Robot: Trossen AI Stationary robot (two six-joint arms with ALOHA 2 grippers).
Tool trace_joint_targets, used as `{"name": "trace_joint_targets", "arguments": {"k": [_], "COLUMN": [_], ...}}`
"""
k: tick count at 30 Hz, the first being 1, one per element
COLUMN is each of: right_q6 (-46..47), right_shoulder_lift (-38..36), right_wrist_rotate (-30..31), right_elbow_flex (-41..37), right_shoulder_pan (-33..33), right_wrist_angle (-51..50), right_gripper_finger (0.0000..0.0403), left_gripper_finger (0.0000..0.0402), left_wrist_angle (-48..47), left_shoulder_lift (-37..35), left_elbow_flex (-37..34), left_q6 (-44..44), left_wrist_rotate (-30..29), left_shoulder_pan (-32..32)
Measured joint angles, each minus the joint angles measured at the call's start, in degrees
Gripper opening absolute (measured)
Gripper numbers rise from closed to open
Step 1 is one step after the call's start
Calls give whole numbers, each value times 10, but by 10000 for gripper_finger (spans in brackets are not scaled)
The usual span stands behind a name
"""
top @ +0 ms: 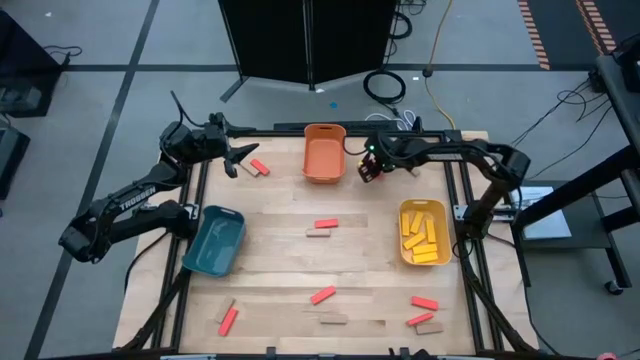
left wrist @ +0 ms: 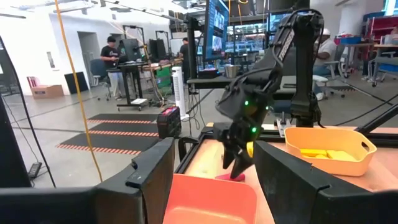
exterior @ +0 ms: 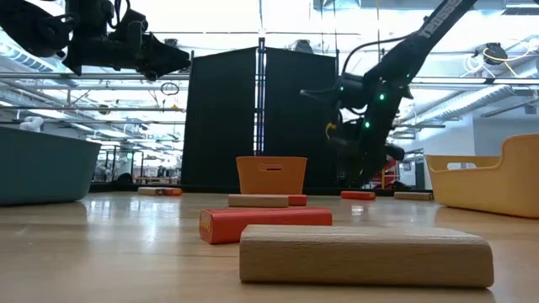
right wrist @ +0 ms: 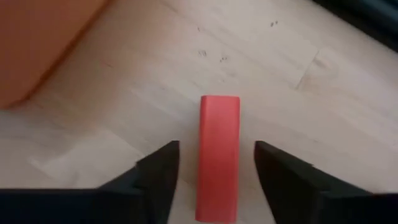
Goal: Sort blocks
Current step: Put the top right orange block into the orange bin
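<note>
Right end effector [right wrist: 214, 180] open, fingers astride a red block [right wrist: 219, 155] lying flat on the desk [right wrist: 311, 112], not gripped; orange bin [top: 324, 152] just beside it. A little farther off, yellow bin [top: 424, 232] holds several yellow blocks [top: 423, 236] — that colour looks sorted. Farther out, red and tan blocks [top: 322, 229] lie scattered over the desk; teal bin [top: 214, 241] appears empty. Left end effector [top: 236, 158] open, waiting at the far corner. Roughly a third done, by my estimate.

My right fingers [right wrist: 158, 171] straddling red block [right wrist: 219, 155] with gaps either side, orange bin [right wrist: 43, 43] wall close beside, bare surface [right wrist: 280, 68] ahead unobstructed
</note>
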Motion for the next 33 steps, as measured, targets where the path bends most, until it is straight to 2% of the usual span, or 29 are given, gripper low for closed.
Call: {"name": "trace_joint_targets", "arguments": {"k": [5,10,17,28,33], "right_q6": [0,3,18,49,48], "right_shoulder_lift": [20,32,39,38,36], "right_wrist_rotate": [4,4,3,1,4], "right_elbow_flex": [0,0,0,1,1], "right_shoulder_pan": [0,0,0,1,1], "right_wrist_angle": [1,3,-1,-22,-24], "right_gripper_finger": [260,264,211,85,83], "left_gripper_finger": [217,217,217,217,217], "left_wrist_angle": [0,0,0,0,0], "left_shoulder_lift": [0,0,0,0,0], "left_elbow_flex": [0,0,0,0,0], "left_q6": [0,1,3,3,2], "left_wrist_rotate": [0,0,0,0,0], "left_shoulder_pan": [0,0,0,0,0]}}
